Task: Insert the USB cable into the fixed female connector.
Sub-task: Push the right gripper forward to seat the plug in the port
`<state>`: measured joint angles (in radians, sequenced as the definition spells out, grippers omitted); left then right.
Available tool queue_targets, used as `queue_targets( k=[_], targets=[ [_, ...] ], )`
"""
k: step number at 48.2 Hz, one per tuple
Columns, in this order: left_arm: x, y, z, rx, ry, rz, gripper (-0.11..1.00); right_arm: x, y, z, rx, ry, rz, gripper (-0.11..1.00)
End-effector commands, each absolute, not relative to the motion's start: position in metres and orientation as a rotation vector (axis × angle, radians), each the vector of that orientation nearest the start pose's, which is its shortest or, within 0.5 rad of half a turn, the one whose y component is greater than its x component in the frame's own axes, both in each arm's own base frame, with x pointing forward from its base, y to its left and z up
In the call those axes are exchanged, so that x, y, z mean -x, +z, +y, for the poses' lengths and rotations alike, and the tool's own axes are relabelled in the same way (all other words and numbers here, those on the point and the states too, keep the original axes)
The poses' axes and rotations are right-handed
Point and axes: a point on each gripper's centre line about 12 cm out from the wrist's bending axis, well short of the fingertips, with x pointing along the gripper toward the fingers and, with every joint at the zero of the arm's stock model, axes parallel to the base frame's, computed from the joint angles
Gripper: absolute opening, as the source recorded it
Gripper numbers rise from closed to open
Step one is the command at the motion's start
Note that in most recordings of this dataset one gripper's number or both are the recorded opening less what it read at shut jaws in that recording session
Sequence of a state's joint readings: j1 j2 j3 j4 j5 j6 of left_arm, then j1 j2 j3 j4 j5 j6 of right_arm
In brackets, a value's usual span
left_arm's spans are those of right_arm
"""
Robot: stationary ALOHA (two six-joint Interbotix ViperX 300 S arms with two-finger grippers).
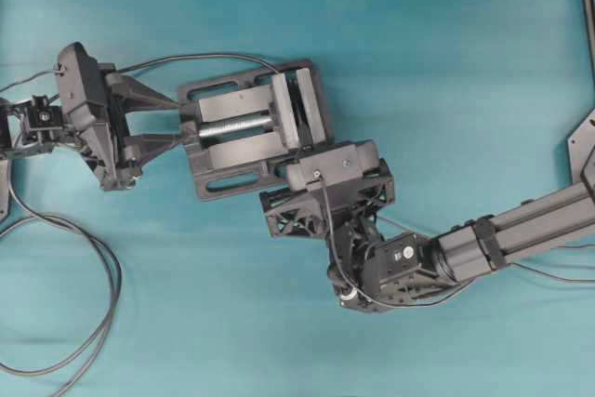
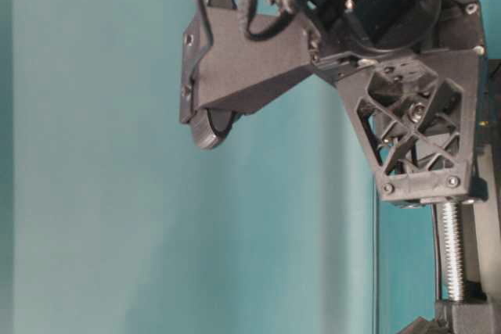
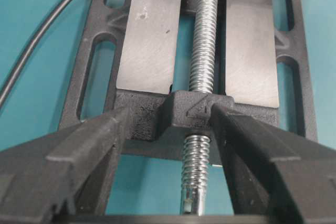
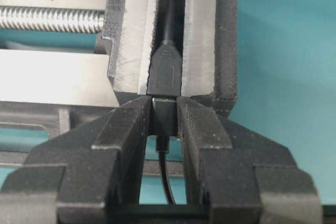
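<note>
Grey steel and dark cast iron make up the vise (image 1: 251, 127), which lies on the teal table (image 1: 446, 44) a little left of centre in the overhead view, its silvery screw (image 1: 232, 125) running from 9 toward 3 o'clock.

The right gripper (image 4: 164, 116) comes in from 4 o'clock in the overhead view and sits at the vise's 5 o'clock corner. In its wrist view the two fingers (image 4: 126, 124) stand narrow, pinched on the dark plug (image 4: 164, 115) of the USB cable (image 4: 166, 179), whose thin lead drops toward 6 o'clock between the fingers. Directly at 12 o'clock of the plug, and touching it, is the connector (image 4: 167, 74), a small dark socket piece clamped between the vise's two steel jaw plates, its own thin cable running away toward 12 o'clock. How far the plug sits inside the socket cannot be told; no silvery tip shows between them.

The left gripper (image 3: 168, 116) reaches in from 9 o'clock in the overhead view. Its fingers (image 3: 94, 135) are spread wide and hold nothing; in its wrist view they sit on either side of the screw's free end, their tips right up against the vise's end block. A thin cable (image 3: 42, 35) curves past at 10 o'clock in that view.

The table-level view shows only the right arm's wrist close up and a stretch of the screw at 5 o'clock.
</note>
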<state>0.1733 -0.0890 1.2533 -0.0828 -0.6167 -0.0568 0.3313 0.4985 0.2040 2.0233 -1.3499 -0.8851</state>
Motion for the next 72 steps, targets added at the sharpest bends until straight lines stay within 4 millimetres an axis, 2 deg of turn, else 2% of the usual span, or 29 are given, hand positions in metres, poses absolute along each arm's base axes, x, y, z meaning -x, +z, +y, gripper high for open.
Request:
queue_targets(
  k=[1,38,72],
  targets=[
    [-0.2391,0.0871,0.0483,0.153,0.252,0.573,0.77,-0.4275,0.1249,-0.0022,-0.342,-1.414,0.364,0.21],
    [-0.2377,0.086,0.0484,0.154,0.253,0.58,0.77,-0.4275,0.1244,-0.0022,-0.315,-1.404,0.39,0.21],
    [-0.2366,0.0854,0.0515,0.156,0.266,0.586,0.78,-0.4281,0.1251,0.0059,-0.277,-1.375,0.42,0.21]
  ],
)
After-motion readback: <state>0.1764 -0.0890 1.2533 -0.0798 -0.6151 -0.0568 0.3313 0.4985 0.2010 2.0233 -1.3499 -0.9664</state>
